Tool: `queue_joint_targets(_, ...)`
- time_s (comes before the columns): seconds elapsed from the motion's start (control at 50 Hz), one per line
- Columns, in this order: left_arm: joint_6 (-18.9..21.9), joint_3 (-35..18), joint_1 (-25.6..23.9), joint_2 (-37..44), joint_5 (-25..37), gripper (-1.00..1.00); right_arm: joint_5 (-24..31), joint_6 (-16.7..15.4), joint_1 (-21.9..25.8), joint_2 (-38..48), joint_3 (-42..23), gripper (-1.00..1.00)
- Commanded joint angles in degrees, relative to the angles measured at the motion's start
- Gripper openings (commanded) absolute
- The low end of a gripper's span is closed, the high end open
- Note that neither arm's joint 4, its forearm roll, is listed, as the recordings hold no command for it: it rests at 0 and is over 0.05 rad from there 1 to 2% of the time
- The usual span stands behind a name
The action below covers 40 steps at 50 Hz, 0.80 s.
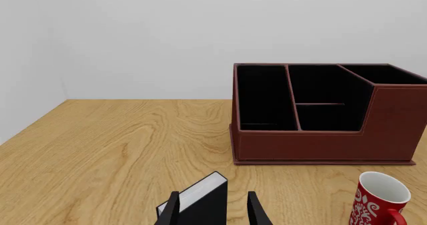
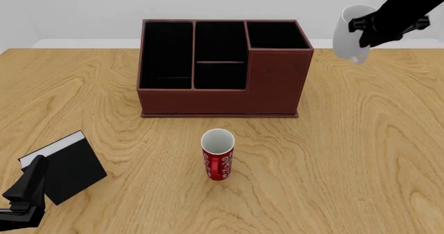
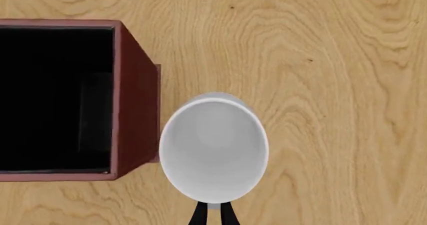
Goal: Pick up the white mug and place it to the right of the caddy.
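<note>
Front view: your right gripper (image 2: pixel 362 32) is up at the far right with the white mug (image 2: pixel 348 34) off the counter (image 2: pixel 361 151), right of the caddy (image 2: pixel 223 67) and level with its top.
Right jaws: clenched on the white mug's rim; in the right wrist view both fingers (image 3: pixel 200 216) sit tight on the rim's near edge.
White mug, right wrist view: you look straight down its open mouth (image 3: pixel 213 152); nothing in it, pale inside. It overlaps the caddy's outer corner there; touching or apart, can't tell.
Handle: not visible in any view.
Caddy: dark reddish-brown box, black-lined. Tall narrow bay on the left, middle bay split by a cross divider, taller section on the right. Every bay you can see into has nothing in it.
Caddy, left wrist view: (image 1: pixel 320 115) same layout, bays black and bare.
Red mug: (image 2: pixel 218 154) upright on the counter just in front of the caddy, white inside, nothing in it.
Black book: (image 2: pixel 64 166) tilted at the near left, white page edge showing.
Left gripper: (image 2: pixel 28 190) low at the near left, by the book.
Left jaws: released, fingers (image 1: pixel 172 211) apart with the book's corner (image 1: pixel 200 200) between them; whether they touch it, can't tell.
</note>
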Motion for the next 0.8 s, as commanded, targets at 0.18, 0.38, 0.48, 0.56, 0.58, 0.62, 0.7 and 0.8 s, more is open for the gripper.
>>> queue_joint_targets(0.18, 0.0, 0.0, 0.0, 0.0, 0.0, 1.00, -0.6, 1.2, 0.0, 4.9, -1.9, -1.00)
queue_joint_targets(0.38, 0.0, 0.0, 0.0, 0.0, 0.0, 1.00, 0.6, 1.0, -0.4, 6.7, -4.4, -1.00)
queue_joint_targets(0.48, 0.0, 0.0, 0.0, 0.0, 0.0, 1.00, 0.5, 1.4, -0.5, 7.3, -4.6, -1.00)
queue_joint_targets(0.56, 0.0, 0.0, 0.0, 0.0, 0.0, 1.00, 0.7, 1.6, -0.5, 7.7, -4.9, -1.00)
queue_joint_targets(0.58, 0.0, 0.0, 0.0, 0.0, 0.0, 1.00, 0.8, 1.6, -0.4, 7.8, -5.0, -1.00)
queue_joint_targets(0.62, 0.0, 0.0, 0.0, 0.0, 0.0, 1.00, 0.7, 1.7, -0.4, 8.2, -5.1, -1.00)
queue_joint_targets(0.7, 0.0, 0.0, 0.0, 0.0, 0.0, 1.00, 0.1, 1.8, -0.2, 8.9, -4.6, -1.00)
queue_joint_targets(0.8, 0.0, 0.0, 0.0, 0.0, 0.0, 1.00, -0.6, 2.0, -0.1, 9.8, -3.9, -1.00)
